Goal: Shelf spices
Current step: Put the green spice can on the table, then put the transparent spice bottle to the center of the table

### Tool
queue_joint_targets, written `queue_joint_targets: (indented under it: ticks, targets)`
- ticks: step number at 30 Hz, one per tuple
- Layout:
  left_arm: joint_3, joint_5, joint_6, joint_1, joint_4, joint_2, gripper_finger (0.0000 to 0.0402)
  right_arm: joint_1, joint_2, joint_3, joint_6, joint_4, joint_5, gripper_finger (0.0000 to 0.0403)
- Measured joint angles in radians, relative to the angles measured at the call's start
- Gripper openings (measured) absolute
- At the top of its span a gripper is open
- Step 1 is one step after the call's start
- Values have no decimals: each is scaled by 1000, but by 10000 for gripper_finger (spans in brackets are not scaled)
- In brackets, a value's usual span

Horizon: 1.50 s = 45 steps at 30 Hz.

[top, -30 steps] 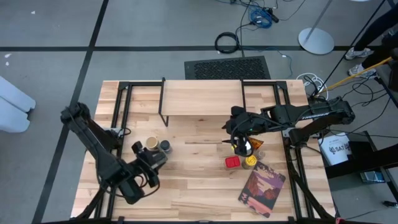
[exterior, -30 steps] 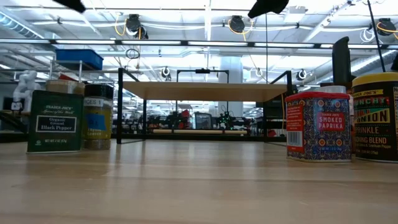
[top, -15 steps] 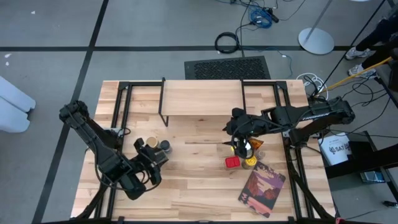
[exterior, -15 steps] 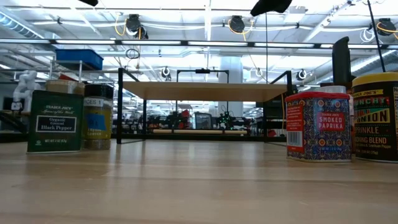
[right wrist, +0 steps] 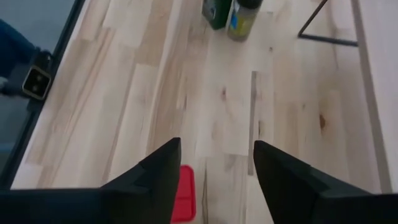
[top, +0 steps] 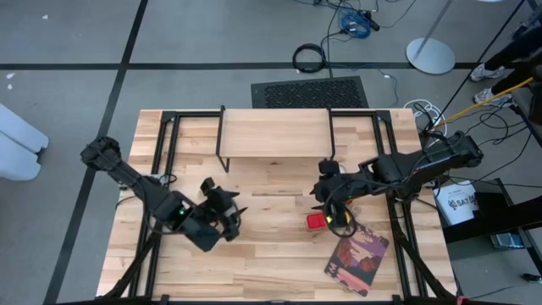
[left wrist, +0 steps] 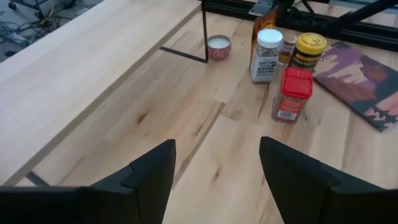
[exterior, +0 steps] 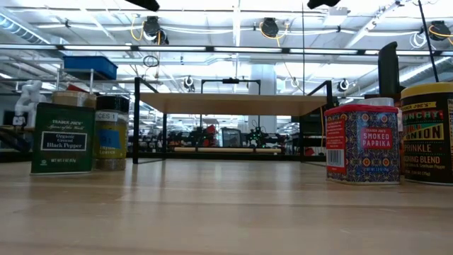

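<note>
The left end effector (top: 230, 213) hovered with its dark fingers apart over the pale plank worktop (top: 271, 254). A green "Black Pepper" tin (exterior: 63, 138) sat beneath it. The plank-topped, black-legged shelf (top: 275, 134) stood beyond. The right end effector (top: 339, 212), fingers apart, hung above a red "Smoked Paprika" tin (exterior: 362, 144).

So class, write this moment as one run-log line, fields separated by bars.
left gripper: open, empty, above table | right gripper: open, over red-topped tin | shelf: bare | spices: all on table
</note>
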Motion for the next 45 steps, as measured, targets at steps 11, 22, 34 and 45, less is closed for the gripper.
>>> queue_joint_targets:
  ticks: [11,22,34,45]
  targets:
    - [0,43,145,95,26,0,224,5,-92,0,-36,-76,2,143]
    - [0,115,243,191,44,-11,147,2,-208,0,-86,-154,130,122]
    - [0,139,463,297,167,-37,97,-31,-278,0,-145,-191,152,75]
    - [-1,300,614,419,204,-53,55,-86,-280,0,-72,-235,152,33]
